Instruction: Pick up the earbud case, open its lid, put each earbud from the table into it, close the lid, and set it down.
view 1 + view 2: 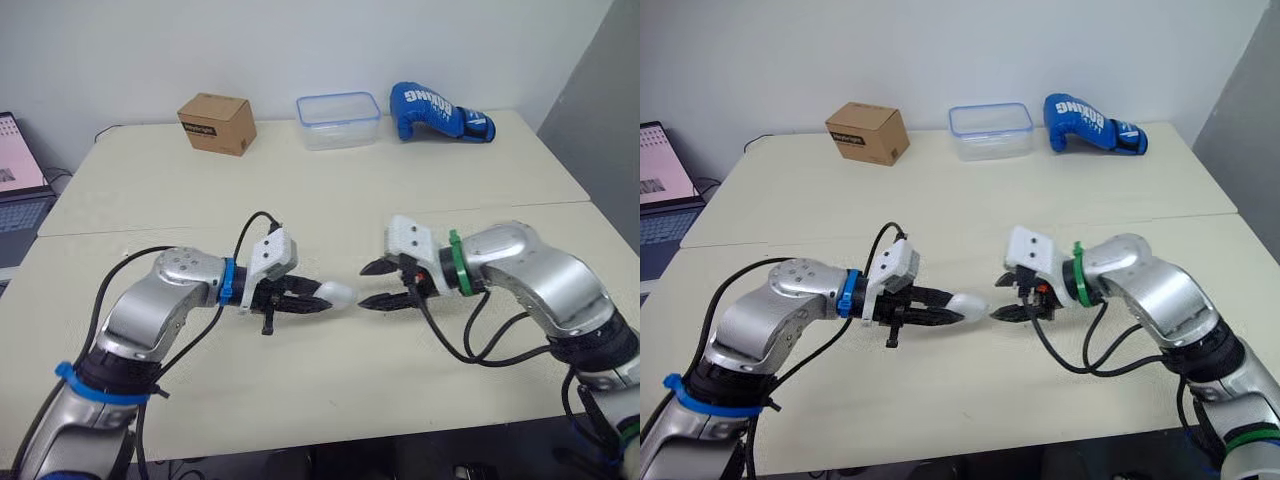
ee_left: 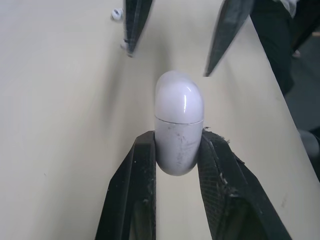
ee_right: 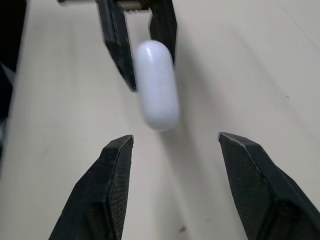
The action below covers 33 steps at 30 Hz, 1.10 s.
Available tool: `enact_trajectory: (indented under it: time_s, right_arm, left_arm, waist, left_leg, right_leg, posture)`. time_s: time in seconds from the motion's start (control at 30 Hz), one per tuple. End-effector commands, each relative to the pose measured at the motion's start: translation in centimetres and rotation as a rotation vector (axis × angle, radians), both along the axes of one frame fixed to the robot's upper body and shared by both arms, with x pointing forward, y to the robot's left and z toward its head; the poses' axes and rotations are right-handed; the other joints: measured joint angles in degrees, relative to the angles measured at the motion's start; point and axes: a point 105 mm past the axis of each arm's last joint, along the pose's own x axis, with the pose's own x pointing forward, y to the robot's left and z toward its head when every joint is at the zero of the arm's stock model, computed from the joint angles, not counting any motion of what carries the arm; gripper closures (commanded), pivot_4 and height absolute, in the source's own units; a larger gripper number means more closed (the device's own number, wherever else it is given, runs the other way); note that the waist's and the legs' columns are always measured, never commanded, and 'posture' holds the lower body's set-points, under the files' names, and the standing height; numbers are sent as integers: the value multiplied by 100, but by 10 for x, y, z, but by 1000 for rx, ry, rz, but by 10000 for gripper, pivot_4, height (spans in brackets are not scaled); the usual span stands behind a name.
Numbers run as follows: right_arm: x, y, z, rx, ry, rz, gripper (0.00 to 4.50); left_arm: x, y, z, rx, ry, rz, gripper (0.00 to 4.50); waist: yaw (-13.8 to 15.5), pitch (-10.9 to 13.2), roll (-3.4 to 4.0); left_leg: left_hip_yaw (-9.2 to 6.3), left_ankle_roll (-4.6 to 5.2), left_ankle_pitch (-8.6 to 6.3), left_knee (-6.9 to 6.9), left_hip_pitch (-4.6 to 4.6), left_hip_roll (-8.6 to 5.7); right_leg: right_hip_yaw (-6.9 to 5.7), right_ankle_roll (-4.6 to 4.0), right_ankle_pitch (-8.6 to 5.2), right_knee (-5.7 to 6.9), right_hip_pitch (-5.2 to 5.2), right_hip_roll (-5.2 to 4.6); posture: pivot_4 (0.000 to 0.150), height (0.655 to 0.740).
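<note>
The white earbud case [image 1: 338, 294] is lifted a little above the table [image 1: 300, 390], lid shut, with my left gripper [image 1: 322, 298] shut on its lower half [image 2: 178, 150]. Its rounded lid end points at my right gripper [image 1: 367, 285], which faces it a short gap away. The right gripper is open, with the case [image 3: 157, 85] in line with the space between its fingers [image 3: 112, 170]. In the left wrist view a small white earbud [image 2: 116, 13] lies on the table beyond the right gripper's fingertips [image 2: 131, 47]. Whether a second earbud is there I cannot tell.
Along the table's far edge stand a cardboard box [image 1: 217, 122], a clear plastic container [image 1: 338, 119] and a blue boxing glove [image 1: 438, 112]. A laptop [image 1: 20, 190] sits off the left side. The table's front edge runs just below both arms.
</note>
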Motion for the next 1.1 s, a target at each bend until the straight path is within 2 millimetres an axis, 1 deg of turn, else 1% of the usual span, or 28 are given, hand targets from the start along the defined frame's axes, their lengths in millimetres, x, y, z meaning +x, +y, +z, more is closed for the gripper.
enact_trajectory:
  time_s: [0.03, 0.17, 0.33, 0.47, 0.57, 0.73, 0.97, 1.1]
  right_arm:
    - [-16, -4, 23, 98, -9, 59, 16986]
    - [-16, -10, 31, 217, 23, 7, 16986]
    - [-10, -17, 37, 328, 29, -72, 16986]
    - [-2, -17, 37, 384, -6, -125, 16986]
    - [-2, -14, 35, 401, -10, -127, 16986]
    - [-1, -12, 33, 404, -24, -131, 16986]
    - [8, -4, 30, 373, -51, -126, 16986]
    - [14, 1, 26, 350, -55, -127, 16986]
  left_arm:
    - [1, 2, 10, -89, -85, 21, 37071]
    - [4, 6, 12, -221, -104, 52, 37071]
    - [10, 7, 11, -296, -119, 75, 37071]
    - [12, 5, 14, -348, -135, 61, 37071]
    - [9, 2, 16, -395, -76, 13, 37071]
    - [9, -2, 20, -429, -69, -19, 37071]
    - [9, -7, 19, -441, -53, -56, 37071]
    - [7, -11, 22, -440, -47, -74, 37071]
  waist:
    - [2, 0, 0]
    - [6, -1, -2]
    - [5, -2, -2]
    - [5, -2, -2]
    - [0, -2, -2]
    - [-3, -2, -2]
    - [-10, -2, -2]
    - [-15, -2, -2]
  left_leg:
    - [1, 0, 0, 0, 1, 0]
    - [3, 0, 0, 0, 3, 0]
    - [5, 0, 0, 0, 3, 0]
    - [7, 0, 0, 0, 4, 0]
    - [7, 0, 0, 0, 4, 0]
    - [7, 0, 0, 0, 5, -1]
    - [9, 0, 0, 0, 6, -1]
    - [9, 0, 0, 1, 6, -1]
  right_leg:
    - [0, 0, 0, 0, 1, 0]
    - [1, 0, 0, 0, 4, 0]
    - [3, 0, 0, 0, 3, 0]
    - [4, 0, 1, 2, 2, -1]
    - [4, 0, 1, 2, 2, -1]
    - [5, 0, 1, 2, 3, -1]
    - [5, 0, 1, 2, 3, 0]
    - [6, 0, 1, 2, 2, 0]
  posture:
    - [1500, 7307]
    - [1500, 7307]
    - [1500, 7307]
    - [1500, 7307]
    - [1500, 7307]
    - [1500, 7307]
    - [1500, 7307]
    - [1500, 7307]
